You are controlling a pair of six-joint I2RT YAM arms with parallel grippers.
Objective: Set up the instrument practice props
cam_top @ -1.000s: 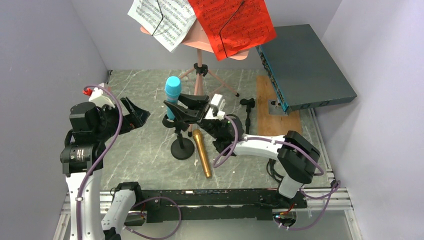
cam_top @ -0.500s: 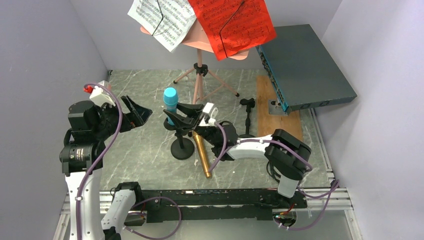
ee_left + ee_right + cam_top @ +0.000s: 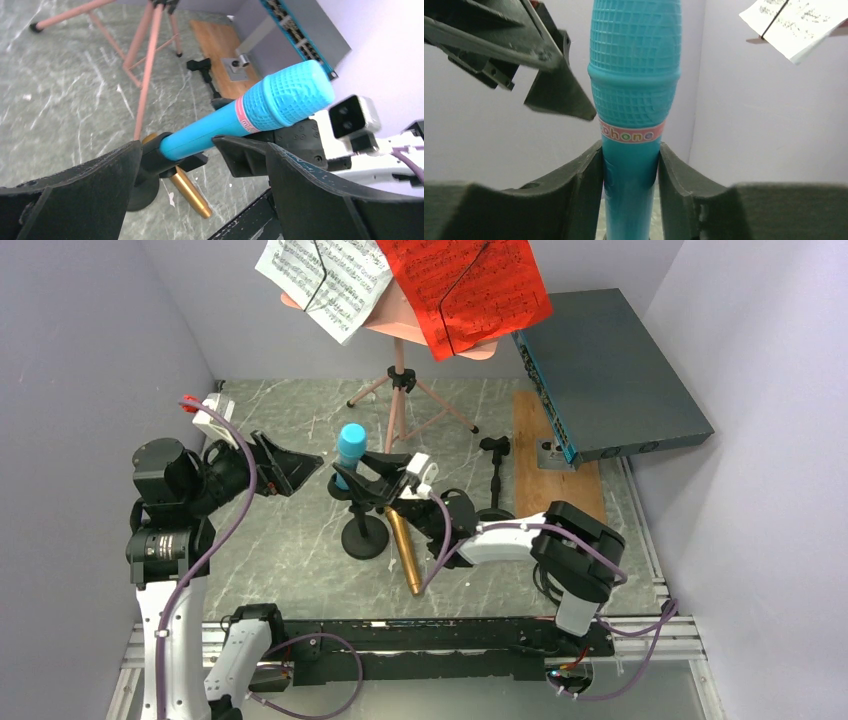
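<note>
The blue microphone [image 3: 349,446] stands nearly upright over the near black round-based pole [image 3: 365,537], its lower end in the pole's clip [image 3: 161,155]. My right gripper [image 3: 368,482] is opening around its blue body [image 3: 634,100], one finger on each side. My left gripper [image 3: 285,466] is open and empty, just left of the microphone [image 3: 260,110]. The gold microphone [image 3: 402,550] lies flat on the table beside the pole's base. The second pole [image 3: 497,476] stands to the right. The pink music desk [image 3: 400,318] on its tripod holds a white page [image 3: 325,275] and a red page [image 3: 465,285].
A large dark-teal box [image 3: 610,375] leans at the back right, over a wooden board [image 3: 550,475]. Purple walls close in left, back and right. The tripod legs [image 3: 420,405] spread behind the near pole. A black rail [image 3: 420,635] runs along the near edge.
My right gripper has carried the blue microphone down onto the near pole. My left gripper has moved up and right, closer to the microphone.
</note>
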